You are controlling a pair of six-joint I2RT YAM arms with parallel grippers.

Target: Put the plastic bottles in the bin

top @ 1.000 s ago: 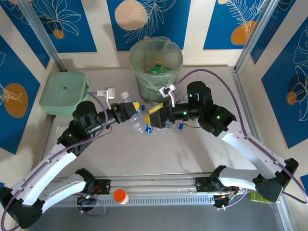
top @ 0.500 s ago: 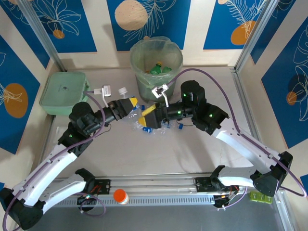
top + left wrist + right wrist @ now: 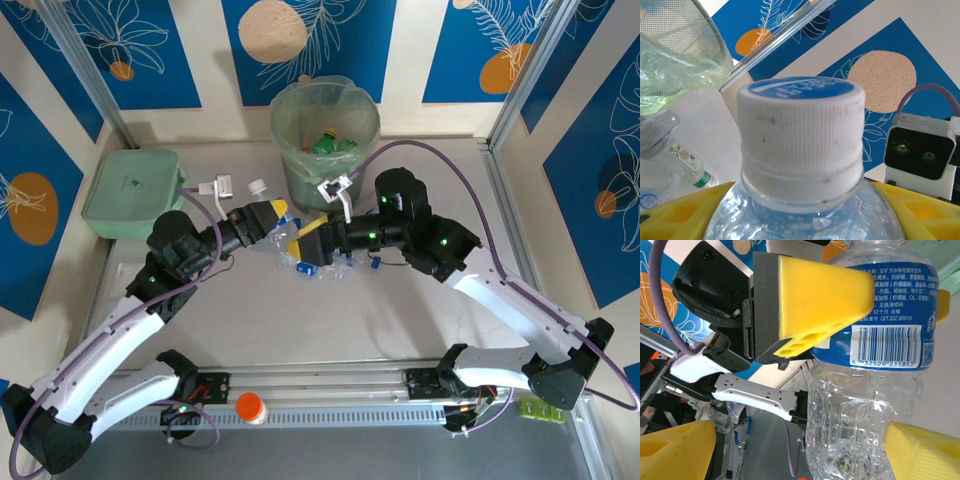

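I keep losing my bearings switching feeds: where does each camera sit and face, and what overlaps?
Top external: above and behind the bases, looking down at the table; both whole arms, left fingers and right fingers close together before the bin.
Left wrist: on the left arm, looking past its yellow fingers and the held bottle toward bin and wall.
Right wrist: on the right arm, facing the left arm; its open fingers flank that bottle, a left finger clamped on its label.
Shared: both wrist views show the same bottle.

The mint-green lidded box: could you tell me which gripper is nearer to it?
Left. The left gripper is right of the box; the right gripper lies farther right, beyond it.
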